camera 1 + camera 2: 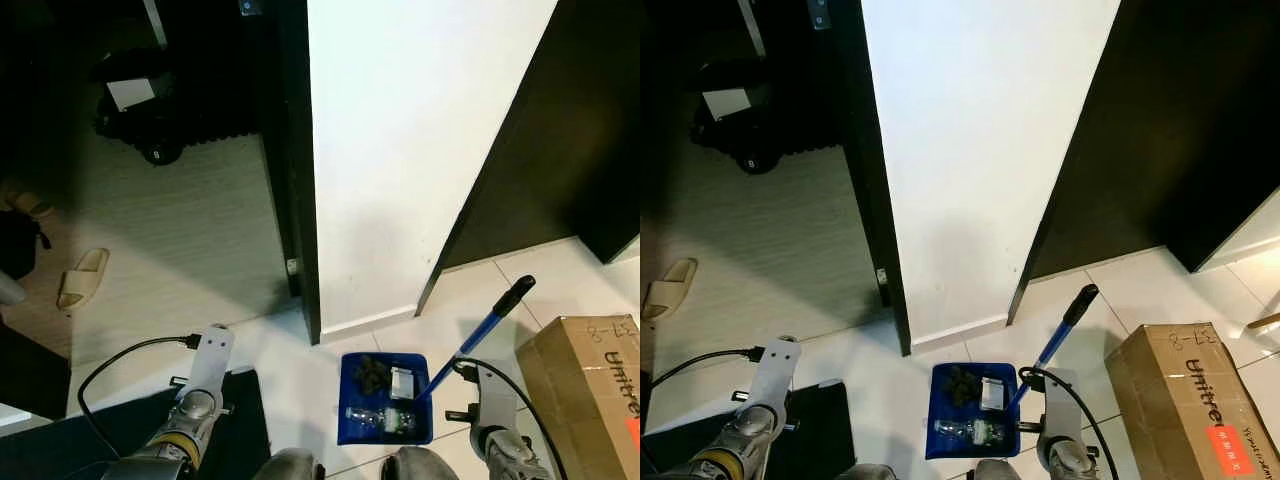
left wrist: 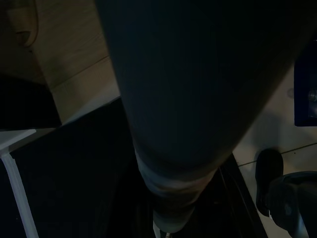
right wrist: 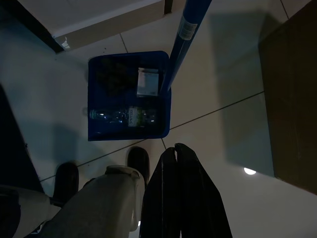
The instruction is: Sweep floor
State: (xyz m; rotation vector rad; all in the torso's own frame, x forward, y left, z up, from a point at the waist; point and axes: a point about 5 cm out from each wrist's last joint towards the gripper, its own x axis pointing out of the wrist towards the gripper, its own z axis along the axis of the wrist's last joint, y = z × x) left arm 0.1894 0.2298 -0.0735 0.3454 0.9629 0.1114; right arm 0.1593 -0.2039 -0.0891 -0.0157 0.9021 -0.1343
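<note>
Resting on the white tiled floor [image 1: 300, 370] at the foot of a white wall [image 1: 400, 150] is a blue dustpan [image 1: 386, 398], its long blue handle [image 1: 470, 345] with a black grip leaning up toward the robot's right. The head views show its contents as dark debris, a small pale packet and a clear plastic bottle [image 1: 380, 418]; the right wrist view gives the same load from above, with a pale label band on the handle [image 3: 187, 29] whose text is too small to read. The right gripper [image 3: 174, 153] hangs just beside the dustpan, its black jaws pressed together on nothing. The left gripper sits low over a black mat [image 1: 240, 420]; its wrist view is dark and largely blocked by a grey limb, so the state of its jaws cannot be told. A cardboard box [image 1: 1185, 395] at the robot's right carries black lettering reading "Unitre", cut off by the frame edge, plus an orange sticker and handwritten marks. The left eye view takes in a beige slipper [image 1: 82, 278] on wood-look flooring beyond a dark door frame [image 1: 295, 170].
</note>
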